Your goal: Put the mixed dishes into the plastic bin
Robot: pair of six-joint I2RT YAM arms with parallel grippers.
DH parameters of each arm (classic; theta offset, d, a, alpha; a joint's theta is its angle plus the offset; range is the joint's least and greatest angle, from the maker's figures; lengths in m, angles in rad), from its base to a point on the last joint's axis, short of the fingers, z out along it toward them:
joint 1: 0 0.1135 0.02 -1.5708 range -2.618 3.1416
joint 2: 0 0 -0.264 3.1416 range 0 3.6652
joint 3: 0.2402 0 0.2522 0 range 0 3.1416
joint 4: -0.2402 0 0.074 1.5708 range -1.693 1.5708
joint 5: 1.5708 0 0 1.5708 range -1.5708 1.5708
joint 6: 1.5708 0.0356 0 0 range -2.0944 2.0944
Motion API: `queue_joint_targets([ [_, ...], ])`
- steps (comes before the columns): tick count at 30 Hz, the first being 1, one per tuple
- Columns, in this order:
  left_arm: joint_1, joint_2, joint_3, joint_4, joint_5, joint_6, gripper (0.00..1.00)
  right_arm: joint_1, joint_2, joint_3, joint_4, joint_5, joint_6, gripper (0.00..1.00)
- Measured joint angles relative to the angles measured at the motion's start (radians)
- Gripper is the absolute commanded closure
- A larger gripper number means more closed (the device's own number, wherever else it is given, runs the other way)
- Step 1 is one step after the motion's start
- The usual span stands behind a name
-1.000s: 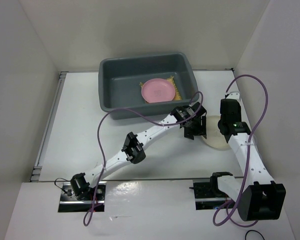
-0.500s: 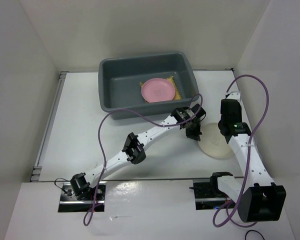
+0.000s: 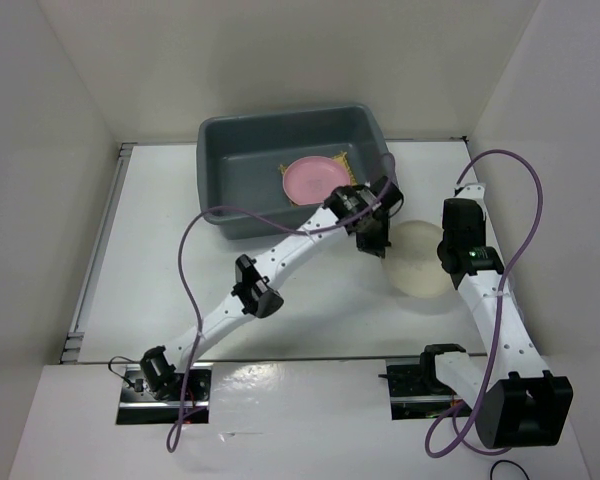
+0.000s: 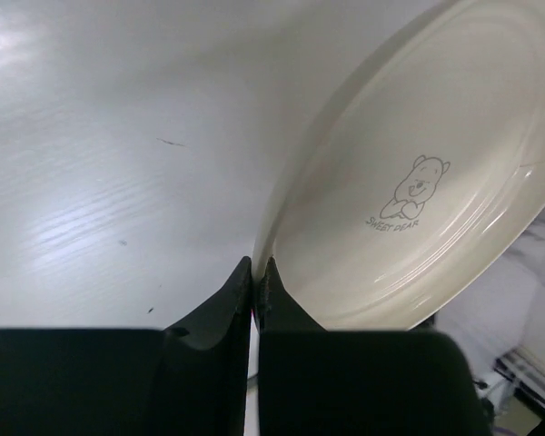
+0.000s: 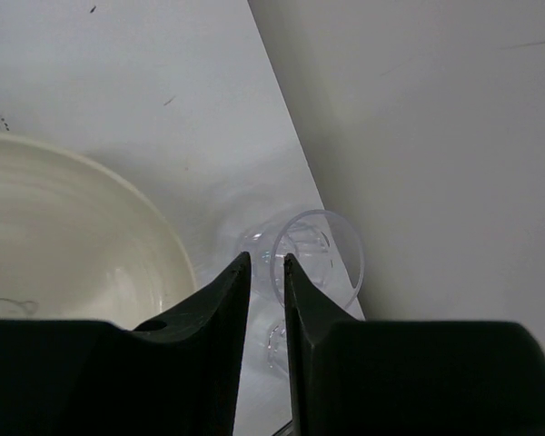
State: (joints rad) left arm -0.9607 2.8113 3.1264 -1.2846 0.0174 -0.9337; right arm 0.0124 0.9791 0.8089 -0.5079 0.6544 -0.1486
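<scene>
My left gripper point(image 3: 381, 246) point(image 4: 255, 269) is shut on the rim of the cream-white plate point(image 3: 421, 262) point(image 4: 436, 163), which hangs tilted just right of the plastic bin point(image 3: 220, 170); a small bear drawing shows on the plate's face. Inside the bin, the pink plate point(image 3: 315, 180) rests on the yellow woven placemat point(image 3: 352, 176). To the right of the cream plate point(image 5: 64, 236) stands my right gripper point(image 3: 457, 222) point(image 5: 265, 262), its jaws a narrow gap apart with nothing pinched.
A clear plastic cup point(image 5: 313, 250) stands upright just beyond my right fingertips, against the right wall point(image 5: 436, 109). White walls enclose the table on three sides. Purple cables point(image 3: 195, 250) loop off both arms.
My left gripper closed on the cream plate's rim, then carried it up and left toward the bin, tilting it. The right arm barely moved.
</scene>
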Motion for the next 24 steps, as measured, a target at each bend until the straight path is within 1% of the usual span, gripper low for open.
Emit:
queue_joint_targets([
  [4, 0.068, -0.111, 0.000, -0.003, 0.023, 0.019, 1.00, 0.000, 0.000, 0.000, 0.000, 0.006, 0.002, 0.74],
  [8, 0.170, -0.228, 0.000, 0.000, 0.058, 0.027, 1.00, 0.000, 0.000, 0.000, 0.000, 0.009, 0.003, 0.74],
  [11, 0.273, -0.305, 0.000, 0.005, 0.091, 0.046, 1.00, 0.000, 0.000, 0.000, 0.000, 0.009, 0.002, 0.74],
  [14, 0.395, -0.350, 0.000, 0.005, 0.109, 0.071, 1.00, 0.000, 0.000, 0.000, 0.000, 0.009, 0.002, 0.74],
  [19, 0.581, -0.333, -0.004, -0.003, 0.117, 0.116, 1.00, 0.000, 0.000, 0.000, 0.000, 0.005, 0.002, 0.74],
  [22, 0.646, -0.277, -0.004, -0.001, 0.130, 0.126, 1.00, 0.000, 0.000, 0.000, 0.000, -0.004, 0.000, 0.74],
  [24, 0.669, -0.227, -0.004, 0.004, 0.149, 0.129, 1.00, 0.000, 0.000, 0.000, 0.000, -0.010, -0.002, 0.74],
])
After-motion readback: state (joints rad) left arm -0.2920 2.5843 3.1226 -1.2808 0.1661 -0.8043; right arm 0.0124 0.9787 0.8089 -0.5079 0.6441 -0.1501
